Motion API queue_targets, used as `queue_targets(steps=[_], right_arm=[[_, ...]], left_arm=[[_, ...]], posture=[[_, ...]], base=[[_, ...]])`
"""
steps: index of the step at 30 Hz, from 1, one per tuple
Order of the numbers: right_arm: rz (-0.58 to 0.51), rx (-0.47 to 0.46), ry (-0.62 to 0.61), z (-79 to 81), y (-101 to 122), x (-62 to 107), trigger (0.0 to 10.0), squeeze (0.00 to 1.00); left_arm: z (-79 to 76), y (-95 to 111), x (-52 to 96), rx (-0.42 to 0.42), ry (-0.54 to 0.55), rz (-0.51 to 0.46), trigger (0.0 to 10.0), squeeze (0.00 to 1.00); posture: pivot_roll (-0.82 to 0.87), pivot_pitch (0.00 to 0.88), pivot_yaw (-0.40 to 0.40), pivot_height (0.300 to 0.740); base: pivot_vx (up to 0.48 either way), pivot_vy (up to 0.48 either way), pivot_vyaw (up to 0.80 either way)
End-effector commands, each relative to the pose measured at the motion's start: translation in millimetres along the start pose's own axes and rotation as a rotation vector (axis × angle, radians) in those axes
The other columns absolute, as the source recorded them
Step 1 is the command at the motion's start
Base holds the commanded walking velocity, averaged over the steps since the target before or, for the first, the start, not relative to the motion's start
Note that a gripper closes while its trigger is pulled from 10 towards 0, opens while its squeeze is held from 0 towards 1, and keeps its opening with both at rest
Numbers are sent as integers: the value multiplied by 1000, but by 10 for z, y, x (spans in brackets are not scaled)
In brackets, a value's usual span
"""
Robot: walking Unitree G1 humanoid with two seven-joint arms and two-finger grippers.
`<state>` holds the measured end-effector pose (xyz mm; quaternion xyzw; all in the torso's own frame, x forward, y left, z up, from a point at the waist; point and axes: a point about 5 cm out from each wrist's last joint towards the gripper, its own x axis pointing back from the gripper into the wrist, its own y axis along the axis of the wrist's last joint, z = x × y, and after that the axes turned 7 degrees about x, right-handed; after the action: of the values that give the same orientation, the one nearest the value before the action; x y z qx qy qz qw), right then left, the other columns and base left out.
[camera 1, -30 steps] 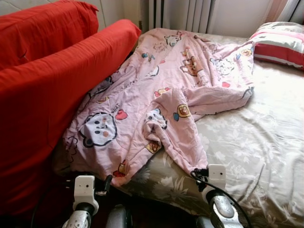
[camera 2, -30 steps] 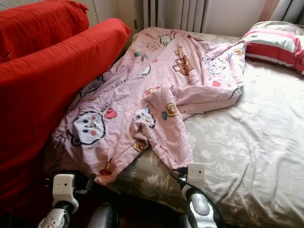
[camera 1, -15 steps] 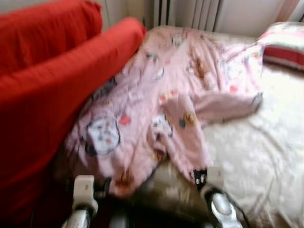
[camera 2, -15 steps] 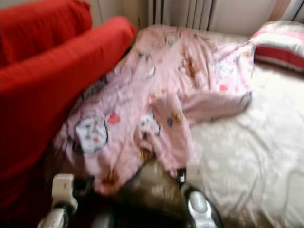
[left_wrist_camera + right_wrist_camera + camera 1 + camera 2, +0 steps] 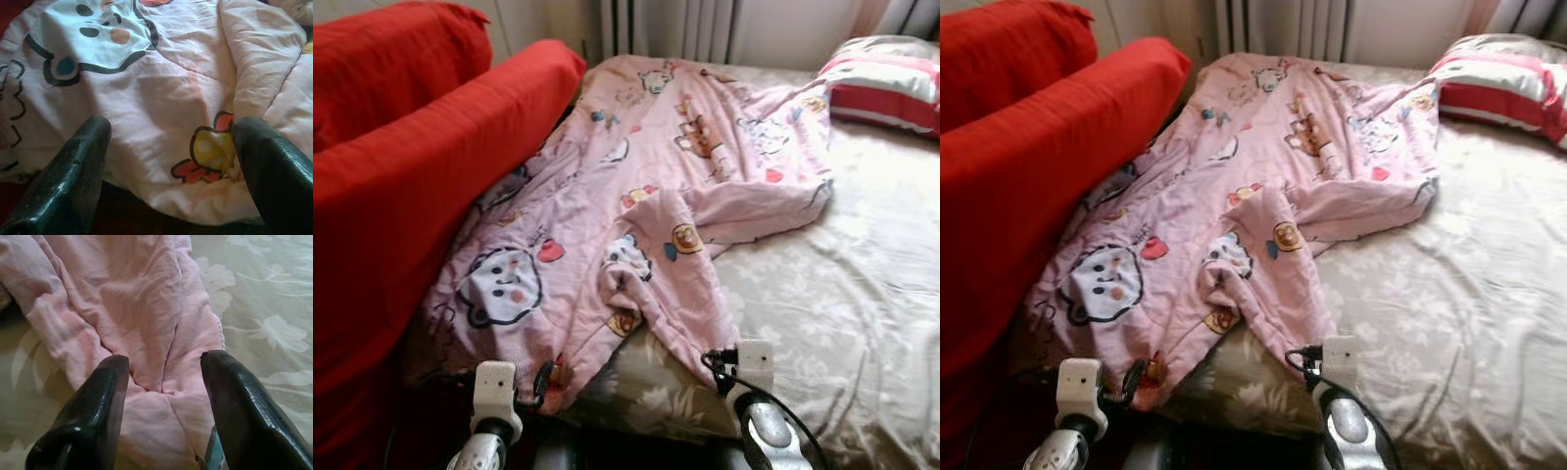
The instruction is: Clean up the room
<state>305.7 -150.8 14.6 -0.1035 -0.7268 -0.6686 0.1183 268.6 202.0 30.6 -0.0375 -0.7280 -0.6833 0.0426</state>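
Blanket (image 5: pixel 636 196), pink and printed with cartoon animals, lies rumpled across the bed (image 5: pixel 862 284), running from the far end by the grey curtain down to the near edge, where one corner hangs over the side. Its left edge is pressed against a red sofa (image 5: pixel 401 166) that stands tight beside the bed. A bunched fold of the blanket rises near the middle, and a long flap stretches toward the striped pillow (image 5: pixel 886 83) at the far right corner. The bed's sheet is pale grey-green with a white flower pattern and is bare on the right half.

Left end effector (image 5: pixel 171 161) sits low at the near edge of the bed, just before the hanging corner of the blanket; its two black fingers (image 5: pixel 73 171) are spread wide, with the pink cloth and a yellow-and-red cartoon print lying between and beyond them, not gripped. Right end effector (image 5: pixel 164 396) is at the tip of the blanket's near fold, where the cloth meets the flowered sheet; its fingers (image 5: pixel 244 406) are also apart, straddling the narrow end of the fold without closing on it. From the head camera both silver wrists show at the bottom edge, left (image 5: pixel 494 392) and right (image 5: pixel 749 367).
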Motion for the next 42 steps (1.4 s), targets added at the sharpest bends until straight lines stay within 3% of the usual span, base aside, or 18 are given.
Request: queue_targets(steps=[1,8,9,10,20,23,26,34,42], right_arm=[[28,-9,6,1,-75,30,10000,1000],[40,0,4,-9,-69,19,10000,1000],[43,-1,6,-8,-71,18,10000,478],[49,-2,10,-4,-74,16,10000,27],[85,21,20,-3,-35,-30,10000,0],[85,-44,8,-10,0,-51,10000,0],[97,-13,9,-10,11,-63,10000,0],[216,37,22,20,-149,-19,10000,0],[254,46,14,30,-216,9,10000,0]], left_arm=[[27,-63,37,12,9,31,10000,0],[33,-55,38,6,2,31,10000,0],[35,-55,39,5,1,31,10000,0],[36,-54,40,4,0,31,10000,0],[67,-39,73,-19,-8,27,10000,0],[84,-53,113,-27,-9,32,10000,0],[99,-61,151,-33,-11,37,10000,0],[90,-51,190,-38,-21,42,10000,0],[98,-53,205,-41,-31,51,10000,0]], posture=[[82,201,38,586],[88,192,42,586],[90,190,43,586],[92,190,44,586],[109,211,52,586],[116,231,60,586],[118,242,64,586],[126,265,68,586],[123,250,73,586]], base=[[0,0,0],[0,0,0],[0,0,0],[0,0,0],[0,0,0],[0,0,0],[0,0,0],[0,0,0],[0,0,0]])
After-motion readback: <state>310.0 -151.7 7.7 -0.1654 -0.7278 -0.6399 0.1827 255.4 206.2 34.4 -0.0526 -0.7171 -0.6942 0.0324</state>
